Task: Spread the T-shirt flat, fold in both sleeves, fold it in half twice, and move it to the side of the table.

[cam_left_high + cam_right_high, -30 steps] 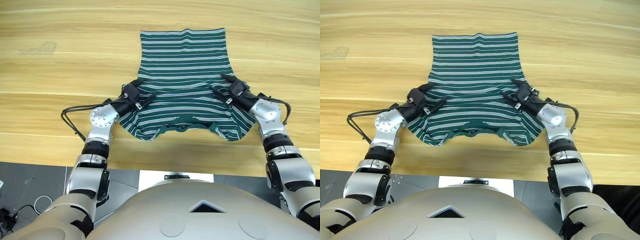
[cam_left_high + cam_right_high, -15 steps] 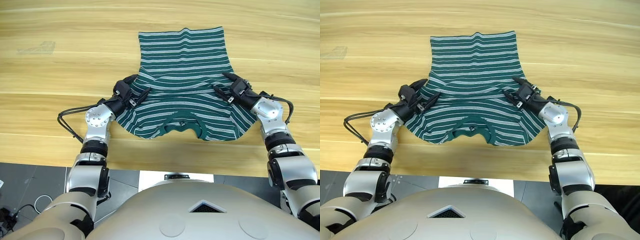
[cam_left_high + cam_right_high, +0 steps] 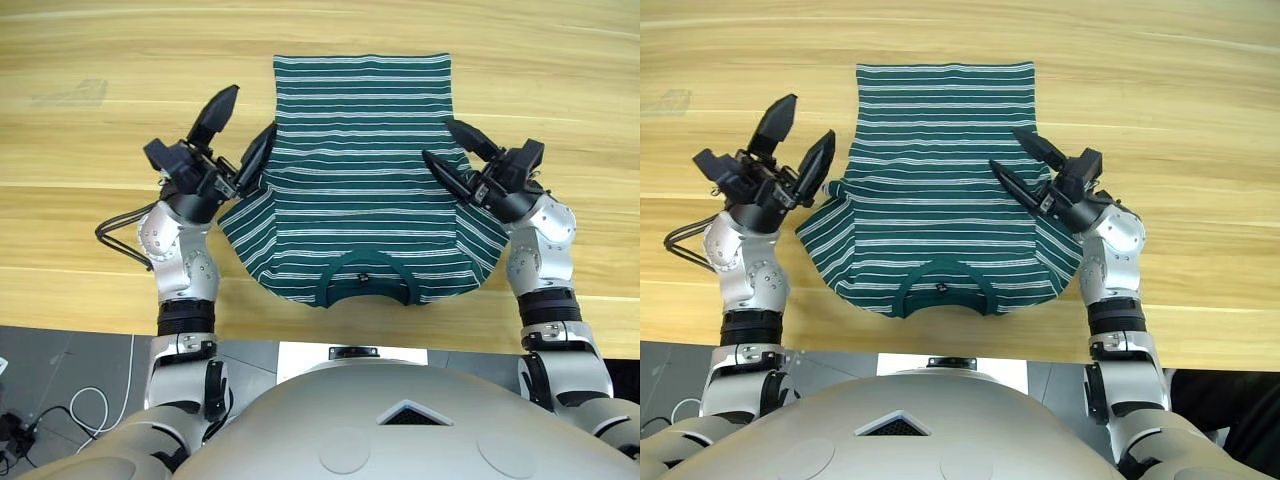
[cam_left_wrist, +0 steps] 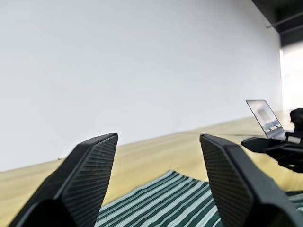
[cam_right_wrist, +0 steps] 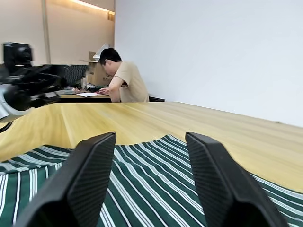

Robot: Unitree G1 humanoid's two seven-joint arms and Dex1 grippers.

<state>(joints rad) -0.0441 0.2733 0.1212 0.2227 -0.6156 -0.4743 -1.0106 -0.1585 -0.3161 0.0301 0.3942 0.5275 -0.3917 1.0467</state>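
Note:
A dark green T-shirt (image 3: 362, 170) with thin white stripes lies spread on the wooden table (image 3: 100, 60), collar toward me, hem at the far side. Both sleeves lie out at the sides of the body. My left gripper (image 3: 240, 128) hovers open above the shirt's left edge, fingers pointing away from me. My right gripper (image 3: 458, 152) hovers open above the right edge, raised off the cloth. Nothing is held. In the left wrist view the two fingers (image 4: 90, 175) stand wide apart with the shirt (image 4: 165, 203) below. The right wrist view has its fingers (image 5: 94, 175) apart over the striped cloth (image 5: 142, 179).
The table's front edge (image 3: 300, 335) runs just under the collar. Bare wood spreads to the left (image 3: 80, 150) and right (image 3: 580, 100) of the shirt. A black cable (image 3: 115, 235) loops beside my left forearm.
Both grippers have let go of the shirt's shoulder area and lifted off the cloth, spreading outward. The collar end has dropped flat on the table nearer the front edge.

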